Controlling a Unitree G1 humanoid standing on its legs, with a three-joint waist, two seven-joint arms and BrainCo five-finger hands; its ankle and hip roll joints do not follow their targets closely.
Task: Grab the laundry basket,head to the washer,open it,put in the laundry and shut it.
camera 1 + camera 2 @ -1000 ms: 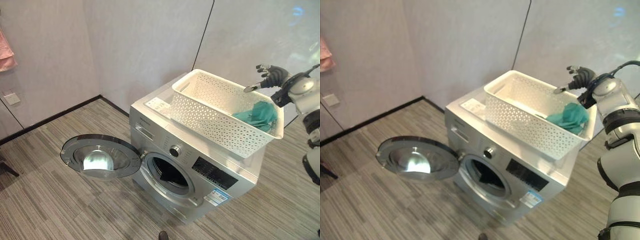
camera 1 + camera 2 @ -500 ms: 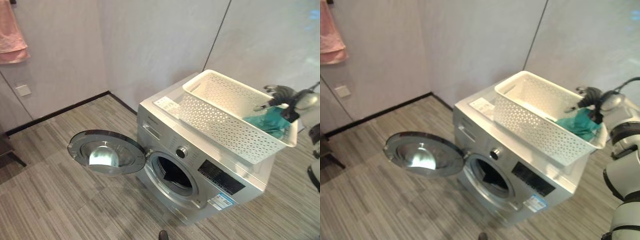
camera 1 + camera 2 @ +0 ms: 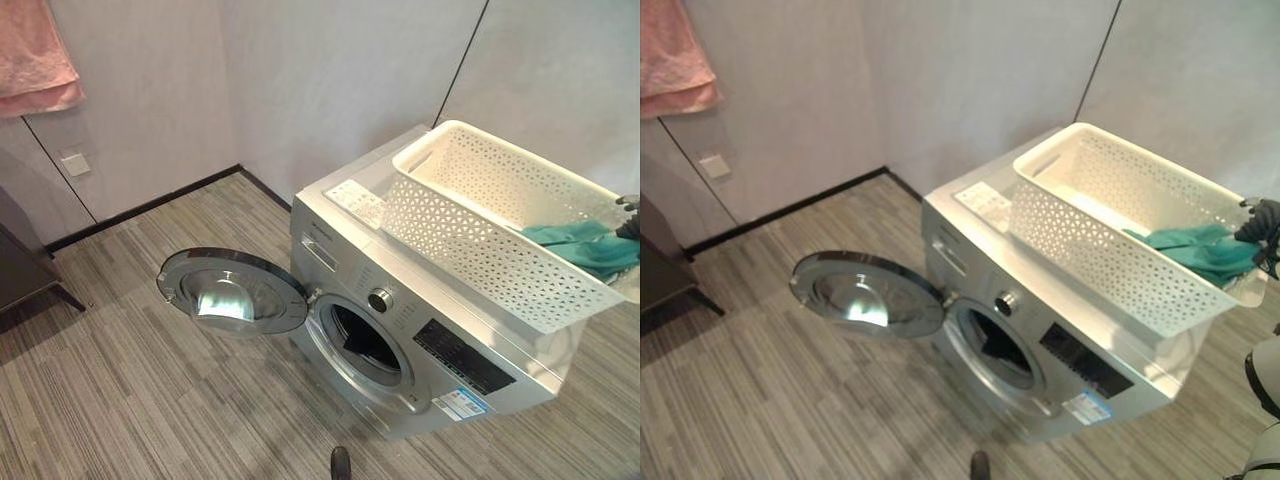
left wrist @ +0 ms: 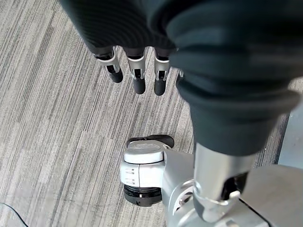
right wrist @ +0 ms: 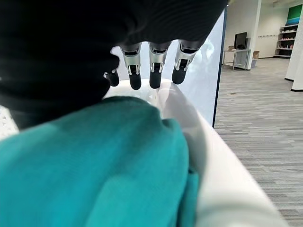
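Observation:
A white lattice laundry basket [image 3: 470, 225] stands on top of the silver washer [image 3: 440, 350]. A teal cloth [image 3: 585, 245] lies in the basket's right end. The washer's round door [image 3: 232, 292] hangs wide open to the left, and the dark drum opening [image 3: 365, 342] is exposed. My right hand [image 3: 1262, 215] is at the basket's right end, just over the cloth. In the right wrist view its fingers [image 5: 155, 64] stay straight above the teal cloth [image 5: 94, 165] and the basket rim [image 5: 213, 161], holding nothing. My left hand [image 4: 137, 71] hangs open over the floor.
A pink towel [image 3: 35, 50] hangs on the wall at upper left, with a wall socket [image 3: 73, 163] below it. A dark piece of furniture [image 3: 20, 262] stands at the left edge. Walls close in behind the washer. Striped grey floor lies before the open door.
The camera has moved, shifting the whole scene to the right. My right hand has come down from above the basket to just over the teal cloth.

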